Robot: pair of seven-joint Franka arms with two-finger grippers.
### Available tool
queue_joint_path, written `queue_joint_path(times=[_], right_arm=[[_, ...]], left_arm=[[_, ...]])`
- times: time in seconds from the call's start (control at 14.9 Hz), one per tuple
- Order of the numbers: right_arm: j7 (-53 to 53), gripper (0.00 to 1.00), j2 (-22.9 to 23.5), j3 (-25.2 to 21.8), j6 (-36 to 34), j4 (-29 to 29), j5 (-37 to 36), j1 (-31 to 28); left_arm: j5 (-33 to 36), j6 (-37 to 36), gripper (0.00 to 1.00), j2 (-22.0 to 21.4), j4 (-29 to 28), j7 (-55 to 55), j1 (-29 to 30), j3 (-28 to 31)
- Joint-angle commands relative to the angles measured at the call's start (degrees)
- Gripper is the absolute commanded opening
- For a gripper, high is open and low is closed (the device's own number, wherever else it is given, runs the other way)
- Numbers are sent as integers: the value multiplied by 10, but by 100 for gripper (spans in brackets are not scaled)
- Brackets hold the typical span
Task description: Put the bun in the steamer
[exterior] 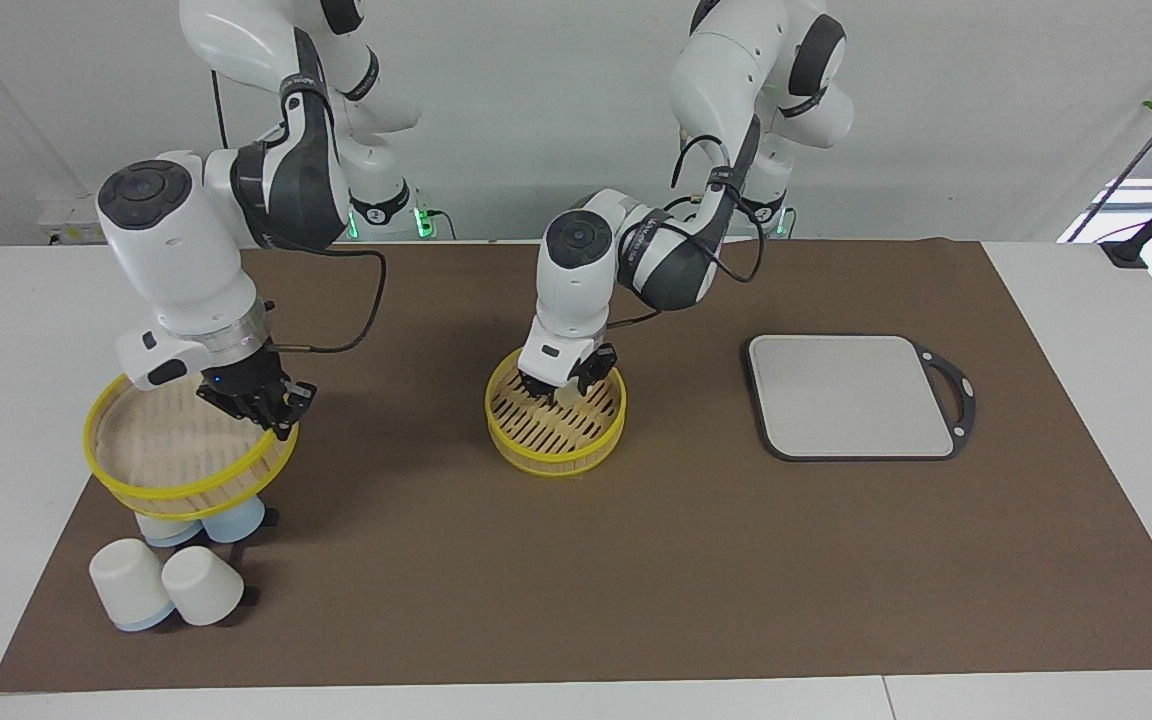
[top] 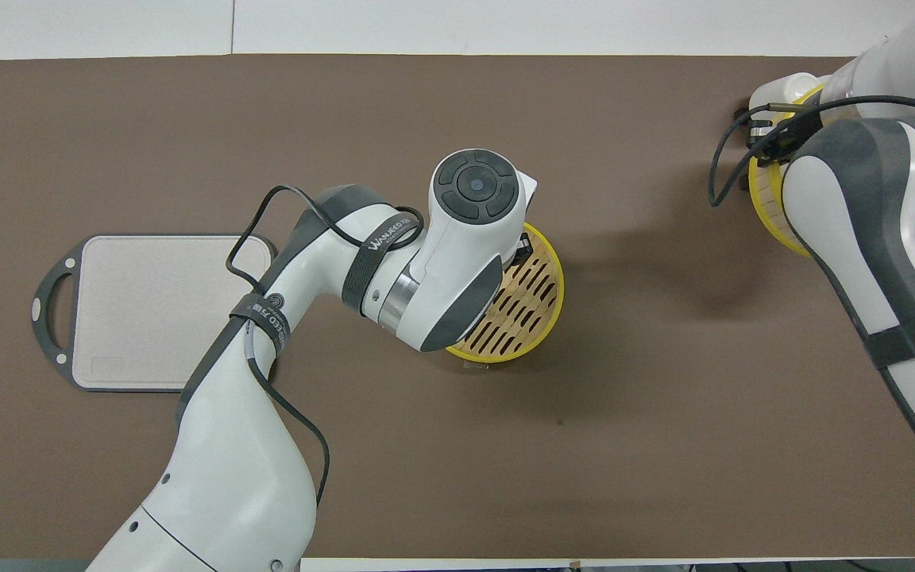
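The left tool (exterior: pixel 566 385) is down inside the steamer (exterior: pixel 556 440), which sits on the brown mat (exterior: pixel 636 580) in the middle of the tabletop (exterior: pixel 1086 300). Its fingers (exterior: pixel 541 385) stand a little apart around the bun (exterior: pixel 568 397), a small pale lump just under the tool, on or just above the slatted floor; whether they grip it or stand clear of it cannot be told. In the overhead view the arm's wrist covers the tool and bun, with only part of the steamer (top: pixel 533 306) showing.

The right tool (exterior: pixel 261 400) is up in the air, closed on the rim of a second yellow-rimmed tier (exterior: pixel 166 460), held tilted. Below that tier stand upturned cups (exterior: pixel 161 585), two white ones and two blue-edged ones partly hidden under it.

A grey board (exterior: pixel 851 395) with a dark handle lies toward the left arm's end, well apart from the left tool.
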Motion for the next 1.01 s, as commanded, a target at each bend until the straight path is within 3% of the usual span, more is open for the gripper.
queue_joint_path(times=[0.0, 0.27, 0.6, 0.94], right_arm=[[-16, 0, -19, 7, 13, -21, 8, -11], [-15, 0, -19, 8, 12, -19, 8, -10], [15, 0, -18, 12, 18, -17, 7, -2], [196, 0, -19, 20, 21, -15, 7, 76]], left_arm=[[4, -55, 60, -6, 35, -3, 2, 6], [5, -95, 92, -16, 54, -1, 31, 8], [7, -181, 97, -53, 77, 43, 99, 5], [11, -225, 100, -95, 76, 145, 175, 9]])
